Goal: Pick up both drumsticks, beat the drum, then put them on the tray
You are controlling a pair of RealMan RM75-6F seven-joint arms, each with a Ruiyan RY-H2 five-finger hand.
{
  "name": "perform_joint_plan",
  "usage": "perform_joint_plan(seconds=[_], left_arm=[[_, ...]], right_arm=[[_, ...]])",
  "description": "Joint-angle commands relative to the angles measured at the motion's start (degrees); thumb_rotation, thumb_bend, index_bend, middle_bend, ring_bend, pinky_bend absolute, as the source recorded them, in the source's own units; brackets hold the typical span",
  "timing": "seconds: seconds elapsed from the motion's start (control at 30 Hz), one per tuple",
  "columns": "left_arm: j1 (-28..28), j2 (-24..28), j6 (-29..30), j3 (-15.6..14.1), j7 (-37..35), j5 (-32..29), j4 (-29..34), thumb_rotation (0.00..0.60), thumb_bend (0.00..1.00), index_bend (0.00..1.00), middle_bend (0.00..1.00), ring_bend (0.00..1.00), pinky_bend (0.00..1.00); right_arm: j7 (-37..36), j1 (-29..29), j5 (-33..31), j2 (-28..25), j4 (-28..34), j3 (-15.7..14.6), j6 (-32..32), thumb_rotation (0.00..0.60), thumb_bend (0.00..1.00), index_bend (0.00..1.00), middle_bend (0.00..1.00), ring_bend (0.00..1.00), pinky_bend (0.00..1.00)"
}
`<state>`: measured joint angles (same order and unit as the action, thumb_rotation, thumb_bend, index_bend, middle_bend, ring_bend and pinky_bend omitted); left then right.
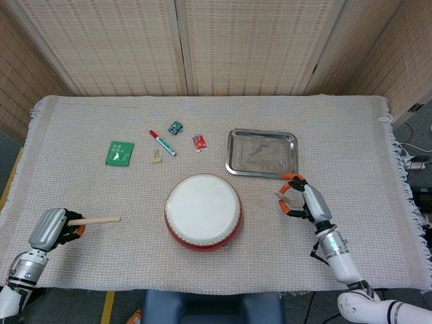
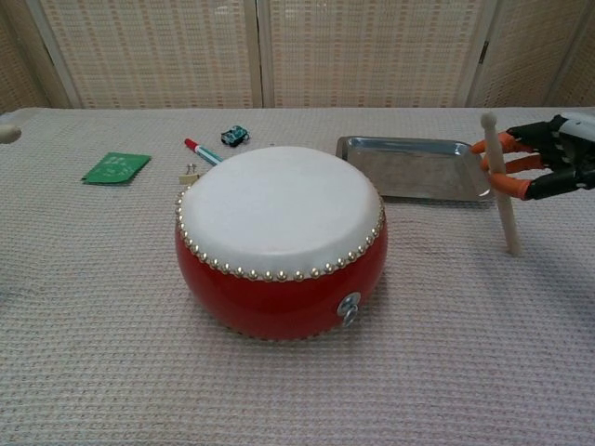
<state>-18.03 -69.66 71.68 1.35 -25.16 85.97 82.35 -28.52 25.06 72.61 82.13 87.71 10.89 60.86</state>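
Note:
The red drum with its white skin stands at the table's front middle. Behind it to the right lies the bare steel tray. My right hand is raised to the right of the drum and pinches a wooden drumstick near its top, so the stick hangs almost upright. At the front left, my left hand grips the other drumstick, which points toward the drum. Only that stick's tip shows in the chest view.
Small items lie behind the drum on the left: a green card, a red-capped marker, a binder clip, a teal piece and a red piece. A woven cloth covers the table.

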Motion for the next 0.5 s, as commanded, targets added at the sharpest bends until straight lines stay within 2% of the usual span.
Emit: perform_joint_plan(seconds=[0.03, 0.13, 0.27, 0.4, 0.5], left_arm=[[0.04, 0.15, -0.01, 0.0, 0.45, -0.05, 0.52, 0.6, 0.71, 1.0, 1.0, 1.0, 1.0], [0.12, 0.34, -0.07, 0.01, 0.8, -0.22, 1.03, 0.6, 0.71, 1.0, 1.0, 1.0, 1.0], [0.16, 0.52, -0.2, 0.01, 1.27, -0.35, 1.63, 0.6, 0.7, 1.0, 1.0, 1.0, 1.0], [0.21, 0.72, -0.27, -0.04, 1.7, -0.37, 2.19, 0.6, 0.7, 1.0, 1.0, 1.0, 1.0], [0.2, 0.83, -0.35, -0.03, 2.02, -0.4, 2.52, 0.6, 0.7, 1.0, 1.0, 1.0, 1.0]], right_arm=[[-22.71, -1.18, 6.98, -5.96, -1.86, -0.31, -4.98, 0.6, 0.35, 0.58, 0.21, 0.11, 0.19], [-37.99, -0.49, 13.0, -7.31, -4.64, -2.01, -5.5, 0.6, 0.35, 0.58, 0.24, 0.16, 0.25], [-61.45, 0.69, 20.3, -6.07, -12.55, -4.87, -2.08, 0.6, 0.35, 0.57, 0.28, 0.2, 0.29], [-75.47, 1.91, 26.26, -2.96, -22.85, -8.9, 2.61, 0.6, 0.35, 0.53, 0.28, 0.22, 0.29], [-82.11, 2.22, 27.91, -0.04, -29.99, -10.88, 6.05, 0.6, 0.35, 0.48, 0.28, 0.23, 0.29]])
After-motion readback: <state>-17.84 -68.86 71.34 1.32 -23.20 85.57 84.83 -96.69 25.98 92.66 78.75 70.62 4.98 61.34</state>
